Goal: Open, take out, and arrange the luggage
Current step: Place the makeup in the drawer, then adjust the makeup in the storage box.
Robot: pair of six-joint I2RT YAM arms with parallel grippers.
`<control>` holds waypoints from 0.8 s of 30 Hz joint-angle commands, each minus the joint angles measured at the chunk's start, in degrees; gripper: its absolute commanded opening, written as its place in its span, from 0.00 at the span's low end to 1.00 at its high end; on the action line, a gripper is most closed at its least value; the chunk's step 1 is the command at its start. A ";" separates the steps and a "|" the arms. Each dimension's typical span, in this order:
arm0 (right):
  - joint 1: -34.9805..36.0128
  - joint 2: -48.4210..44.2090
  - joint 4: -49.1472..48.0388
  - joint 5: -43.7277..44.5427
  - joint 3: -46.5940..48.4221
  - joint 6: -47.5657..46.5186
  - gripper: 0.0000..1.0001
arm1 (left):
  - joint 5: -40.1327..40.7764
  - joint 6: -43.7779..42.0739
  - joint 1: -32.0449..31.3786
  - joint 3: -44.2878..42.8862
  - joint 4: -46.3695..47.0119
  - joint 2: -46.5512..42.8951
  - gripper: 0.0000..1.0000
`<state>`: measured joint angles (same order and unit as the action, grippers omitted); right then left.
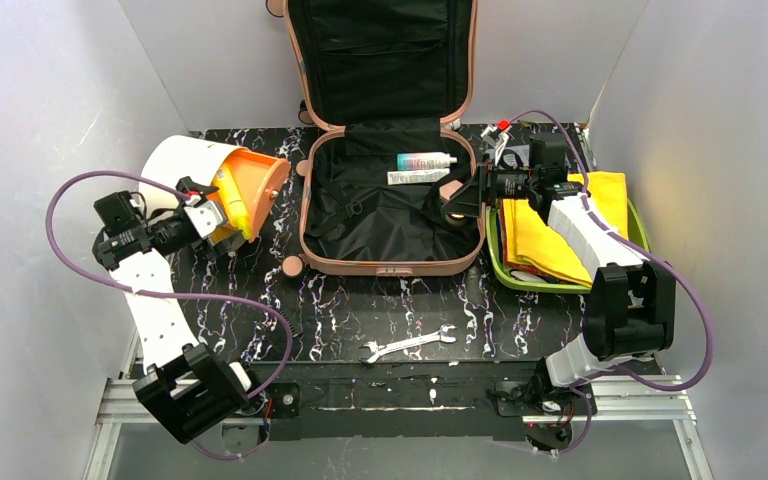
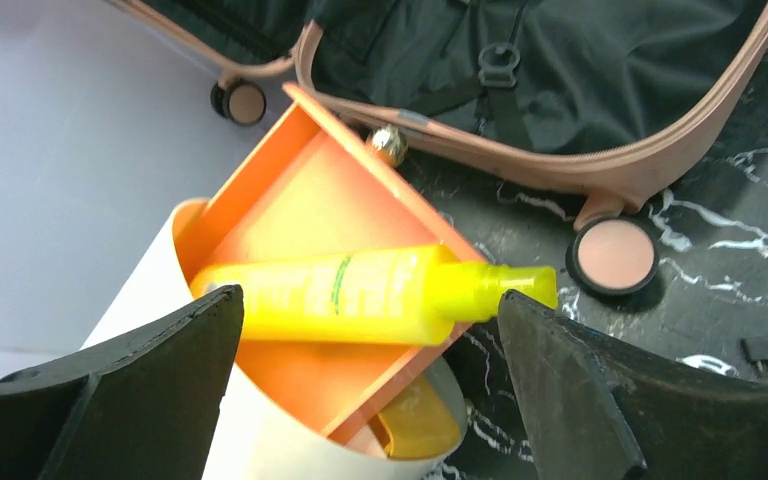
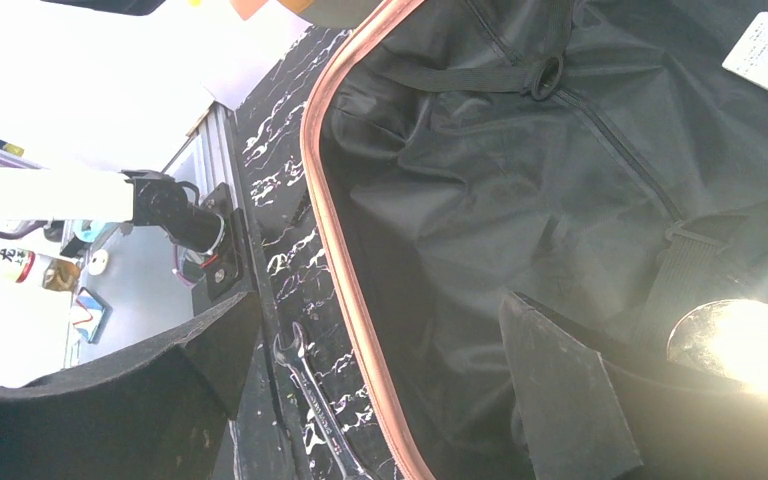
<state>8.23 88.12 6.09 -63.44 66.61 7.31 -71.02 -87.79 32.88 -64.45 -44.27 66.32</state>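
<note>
Two sets of black fingers stand spread, gripping nothing. At far left the left gripper (image 2: 368,300) faces a cream-and-orange drum box (image 1: 185,160) tipped on its side, with a glossy yellow bottle (image 2: 400,290) lying inside. At centre lies the open luggage (image 1: 390,225), a salmon-pink hard shell with rounded corners, its black-lined lid upright. A steel wrench (image 1: 408,344) lies in front. The right gripper (image 3: 372,300) hangs over the crumpled lining, beside a lime-green tray (image 1: 640,235) of yellow cloth (image 1: 540,240).
</note>
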 commanded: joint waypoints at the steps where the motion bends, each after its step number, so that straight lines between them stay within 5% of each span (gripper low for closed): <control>1: -0.01 -0.99 -2.28 -1.42 0.45 0.20 0.98 | 5.69 2.21 0.24 1.14 3.90 0.23 0.98; 15: 0.38 -1.97 -3.97 -1.77 -0.48 1.39 0.98 | 10.98 18.02 0.26 6.79 27.84 1.00 0.98; 24: 0.38 -2.38 -4.18 -1.69 -0.60 1.65 0.98 | 2.72 13.66 0.62 2.66 14.51 0.69 0.98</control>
<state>8.38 88.12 4.29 -64.03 66.59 8.86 -62.24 -71.42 32.97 -58.02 -20.93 67.37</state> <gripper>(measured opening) 0.983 0.983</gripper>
